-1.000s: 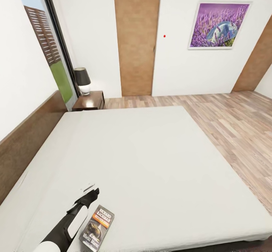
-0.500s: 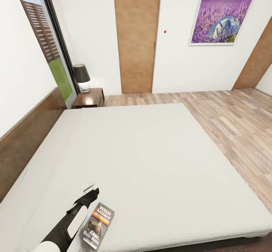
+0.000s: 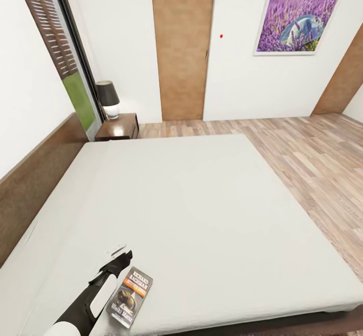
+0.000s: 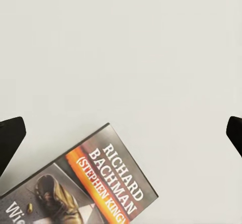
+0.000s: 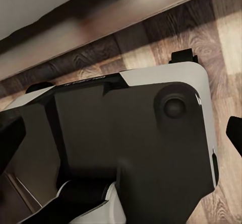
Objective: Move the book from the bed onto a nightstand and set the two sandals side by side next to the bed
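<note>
The book (image 3: 130, 296) lies flat on the pale mattress of the bed (image 3: 201, 200), close to its near edge. It has a dark cover with "RICHARD BACHMAN" in white and an orange band. My left gripper (image 3: 120, 256) hovers just beside the book's upper left corner. In the left wrist view the book (image 4: 85, 183) sits below the open left gripper (image 4: 122, 136), nothing between its fingers. A nightstand (image 3: 118, 127) stands at the bed's far left corner. My right gripper (image 5: 122, 136) is open, pointing at my own base. The sandals are out of view.
A black-shaded lamp (image 3: 108, 99) stands on the nightstand. The brown headboard (image 3: 35, 185) runs along the left wall. A tan door (image 3: 182, 46) and a lavender picture (image 3: 298, 18) are on the far wall. Wood-plank floor (image 3: 312, 159) lies right of the bed.
The whole head view has shifted a little, so the camera moved. The left arm holds its place beside the book; nothing was grasped.
</note>
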You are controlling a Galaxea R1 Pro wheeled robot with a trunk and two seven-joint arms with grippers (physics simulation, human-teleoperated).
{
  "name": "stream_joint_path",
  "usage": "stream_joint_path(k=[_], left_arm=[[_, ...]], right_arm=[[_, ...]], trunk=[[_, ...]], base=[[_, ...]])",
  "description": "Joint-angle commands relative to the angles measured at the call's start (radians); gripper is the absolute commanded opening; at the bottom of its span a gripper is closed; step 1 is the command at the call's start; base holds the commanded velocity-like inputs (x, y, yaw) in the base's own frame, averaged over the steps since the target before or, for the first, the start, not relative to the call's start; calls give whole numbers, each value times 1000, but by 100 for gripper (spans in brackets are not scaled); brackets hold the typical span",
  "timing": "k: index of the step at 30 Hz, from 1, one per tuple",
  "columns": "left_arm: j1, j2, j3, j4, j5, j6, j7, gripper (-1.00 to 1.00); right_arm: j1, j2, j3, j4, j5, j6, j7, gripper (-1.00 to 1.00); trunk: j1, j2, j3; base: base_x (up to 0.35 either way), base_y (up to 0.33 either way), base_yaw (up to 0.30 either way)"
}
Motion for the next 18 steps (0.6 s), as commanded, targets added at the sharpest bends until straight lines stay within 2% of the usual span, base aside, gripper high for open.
stream_joint_path(k=[1, 18], left_arm=[[0, 2, -7, -2, 7, 3, 10, 100], [-1, 2, -8, -2, 6, 3, 8, 100]], right_arm=[[-1, -1, -7, 2, -3, 4, 4, 100], [-1, -1, -7, 2, -3, 4, 3, 100]], trunk=[[0, -2, -3], [0, -2, -30]], base=[[0, 0, 0], [0, 0, 0]])
